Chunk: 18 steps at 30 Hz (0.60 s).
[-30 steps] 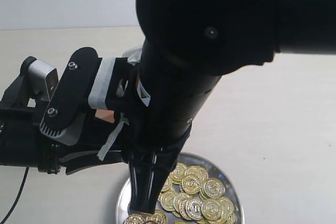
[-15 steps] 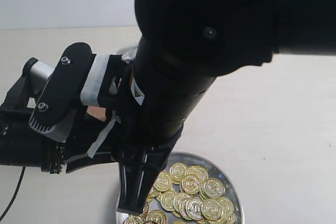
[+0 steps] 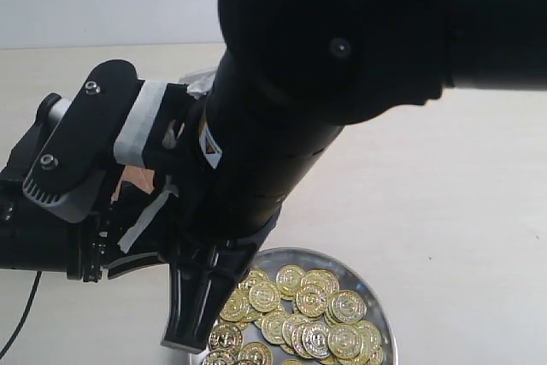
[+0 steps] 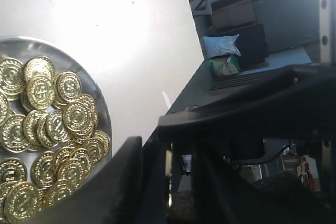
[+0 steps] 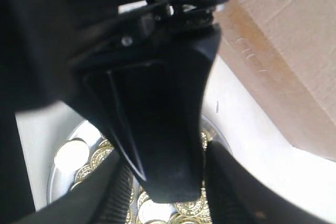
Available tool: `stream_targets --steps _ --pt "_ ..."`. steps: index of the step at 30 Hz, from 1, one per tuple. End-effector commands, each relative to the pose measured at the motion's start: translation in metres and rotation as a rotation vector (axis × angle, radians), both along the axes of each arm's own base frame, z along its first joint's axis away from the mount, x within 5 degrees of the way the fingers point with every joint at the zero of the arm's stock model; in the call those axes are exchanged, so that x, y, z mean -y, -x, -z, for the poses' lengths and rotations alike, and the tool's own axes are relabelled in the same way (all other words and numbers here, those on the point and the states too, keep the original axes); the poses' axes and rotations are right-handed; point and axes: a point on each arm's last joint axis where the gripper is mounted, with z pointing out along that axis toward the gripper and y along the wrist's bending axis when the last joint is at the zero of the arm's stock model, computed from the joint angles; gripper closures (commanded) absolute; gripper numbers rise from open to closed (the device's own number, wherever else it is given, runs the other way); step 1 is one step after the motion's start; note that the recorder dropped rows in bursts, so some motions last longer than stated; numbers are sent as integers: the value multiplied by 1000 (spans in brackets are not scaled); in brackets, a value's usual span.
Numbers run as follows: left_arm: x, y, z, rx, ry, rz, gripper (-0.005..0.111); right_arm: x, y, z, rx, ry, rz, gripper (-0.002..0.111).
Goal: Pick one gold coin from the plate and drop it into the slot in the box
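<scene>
Near the worktop's [image 3: 461,211] left edge we see the left arm [image 3: 43,250] lying low and level, reaching in toward the middle. The left gripper [image 4: 168,192] shows only as dark shapes close to its own wrist camera, and we cannot tell whether its fingers are parted or closed. Just beyond that arm, toward the far edge, a small brown patch of the box [image 3: 137,179] shows between the black parts. The right wrist view shows a wider stretch of its cardboard lying near the plate [image 3: 369,284] but apart from it. Next comes a taped camera mount [image 3: 141,121], tilted and lying alongside the right arm [image 3: 282,126], which slants down across the middle. The right gripper [image 3: 186,338] points downward with its fingers partly open. We cannot tell whether a coin is pinched between them. Its tips hang at the plate's left rim, but they do not touch it. The plate sits toward the near edge, about midway between the left and right edges. The coins [image 3: 312,309] are heaped in it, overlapping one another, mostly across its centre and right side.
</scene>
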Motion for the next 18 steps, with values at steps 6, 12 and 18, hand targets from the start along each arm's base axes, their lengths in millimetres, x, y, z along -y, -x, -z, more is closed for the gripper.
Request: stream_targets --steps 6,12,18 --pt "1 1 0 32 -8 27 107 -2 -3 -3 22 -28 4 85" --pt "2 1 -1 31 -1 32 107 -3 -3 -3 16 -32 6 85" --pt "2 1 -1 33 -1 32 107 0 -1 -2 -4 -2 9 46"
